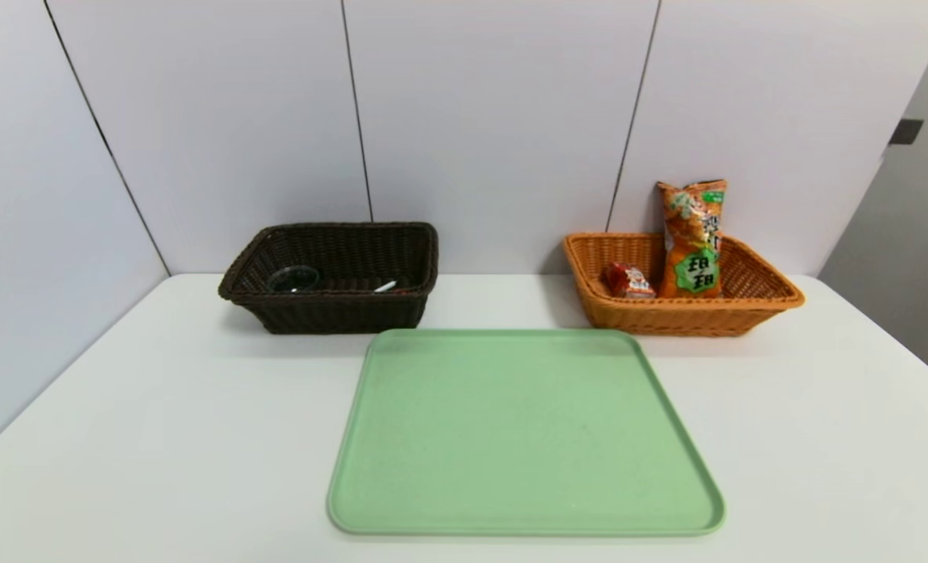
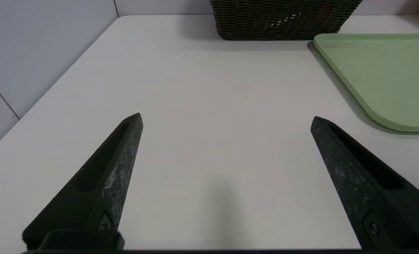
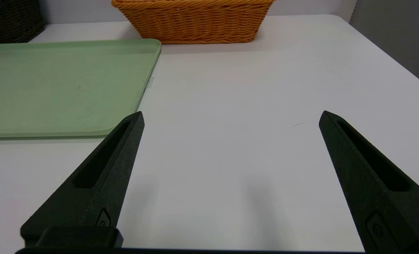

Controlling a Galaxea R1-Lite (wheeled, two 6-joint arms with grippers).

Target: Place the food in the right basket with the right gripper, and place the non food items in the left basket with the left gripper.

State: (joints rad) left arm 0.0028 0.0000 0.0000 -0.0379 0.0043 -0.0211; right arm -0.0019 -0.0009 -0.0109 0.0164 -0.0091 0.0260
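Two baskets stand at the back of the white counter [image 1: 120, 438], against the pale panelled wall [image 1: 495, 117], well apart from each other.

Item 1: dark brown basket [image 1: 331, 309], on the robot's left. Contents: a clear glass cup [image 1: 293, 277] toward its left end and a white pen [image 1: 385, 287] lying toward its right end. A trace of red shows beside the pen; what it belongs to cannot be told.

Item 2: orange basket [image 1: 690, 317], on the robot's right. Contents: a long orange snack bag [image 1: 694, 238] standing upright, its top rising above the rim, and a small red snack packet [image 1: 628, 281] lying just beside it, to its left.

Item 3: green tray [image 1: 522, 434], flat on the counter, in front of and between the two baskets, its far edge near both. Nothing lies on it.

Item 4: left gripper [image 2: 227, 120], seen only in the left wrist view. Fingers spread wide, nothing between them, held over bare counter, pointing toward the dark brown basket, with the tray's near corner off to one side.

Item 5: right gripper [image 3: 230, 116], seen only in the right wrist view. Fingers spread wide, nothing held, over bare counter, pointing toward the orange basket, with the tray alongside.

Neither arm shows in the head view.
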